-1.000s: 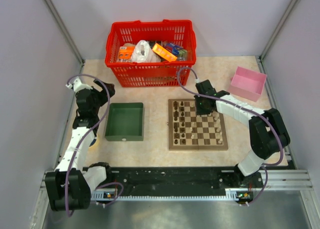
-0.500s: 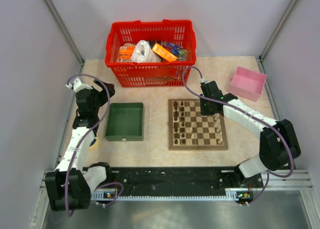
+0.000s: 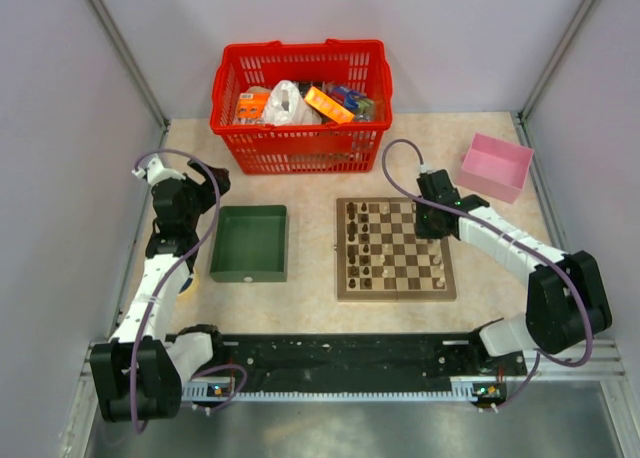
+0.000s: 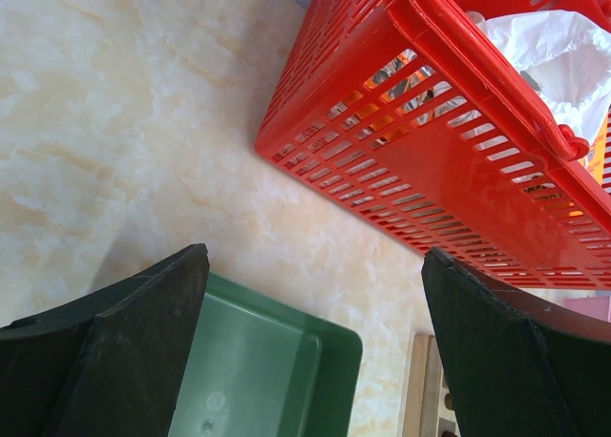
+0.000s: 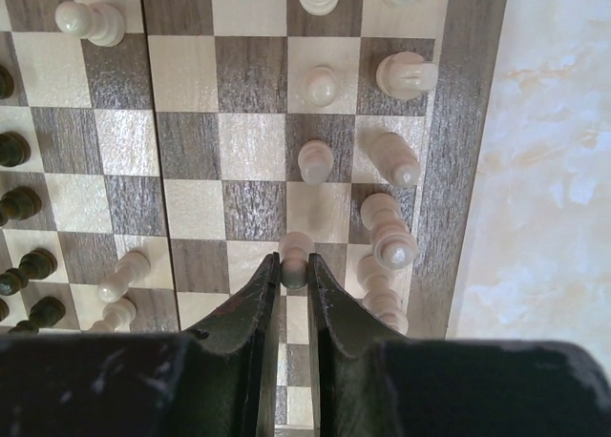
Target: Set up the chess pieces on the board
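The board [image 3: 395,293] lies at centre right, with dark chess pieces [image 3: 362,240] along its left side and pale ones [image 3: 437,263] along its right. My right gripper [image 3: 432,223] is over the board's far right corner. In the right wrist view it [image 5: 294,270] is shut on a pale pawn [image 5: 295,249], beside other pale pieces [image 5: 391,160] near the rim [image 5: 468,122]. Dark pieces [image 5: 19,208] show at the left edge. My left gripper [image 4: 315,256] is open and holds nothing, above the far corner of the green tray [image 4: 258,370].
A red basket [image 3: 300,103] full of packets stands at the back, close to my left gripper [image 3: 205,193] in the left wrist view [image 4: 449,141]. The green tray [image 3: 249,242] sits left of the board. A pink bin [image 3: 496,165] is at the far right.
My right gripper has moved to the right across the far side of the board and its jaws have narrowed onto the pale pawn. The left arm has not moved.
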You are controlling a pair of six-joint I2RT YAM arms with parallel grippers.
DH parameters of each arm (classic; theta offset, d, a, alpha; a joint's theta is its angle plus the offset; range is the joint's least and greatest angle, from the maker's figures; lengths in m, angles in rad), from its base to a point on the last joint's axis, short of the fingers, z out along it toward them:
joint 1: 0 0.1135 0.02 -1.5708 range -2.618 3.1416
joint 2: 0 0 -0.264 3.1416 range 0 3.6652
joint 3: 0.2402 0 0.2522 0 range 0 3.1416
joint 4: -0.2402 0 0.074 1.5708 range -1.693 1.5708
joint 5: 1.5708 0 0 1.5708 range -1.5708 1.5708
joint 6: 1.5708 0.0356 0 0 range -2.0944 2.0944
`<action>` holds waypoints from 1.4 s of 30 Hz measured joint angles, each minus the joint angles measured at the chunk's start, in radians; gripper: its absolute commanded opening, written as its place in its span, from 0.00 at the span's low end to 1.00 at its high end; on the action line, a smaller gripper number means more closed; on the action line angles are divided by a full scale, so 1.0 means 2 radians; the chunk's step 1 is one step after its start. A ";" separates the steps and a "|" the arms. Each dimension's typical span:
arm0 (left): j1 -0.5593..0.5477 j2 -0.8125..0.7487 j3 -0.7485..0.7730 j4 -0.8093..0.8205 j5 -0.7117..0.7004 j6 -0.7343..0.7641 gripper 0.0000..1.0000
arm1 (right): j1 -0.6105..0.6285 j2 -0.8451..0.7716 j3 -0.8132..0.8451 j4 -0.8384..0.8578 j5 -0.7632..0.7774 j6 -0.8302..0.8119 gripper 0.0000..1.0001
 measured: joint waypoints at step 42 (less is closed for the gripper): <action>0.001 0.001 -0.001 0.001 0.002 0.000 0.99 | -0.010 0.036 0.000 0.017 0.015 0.003 0.19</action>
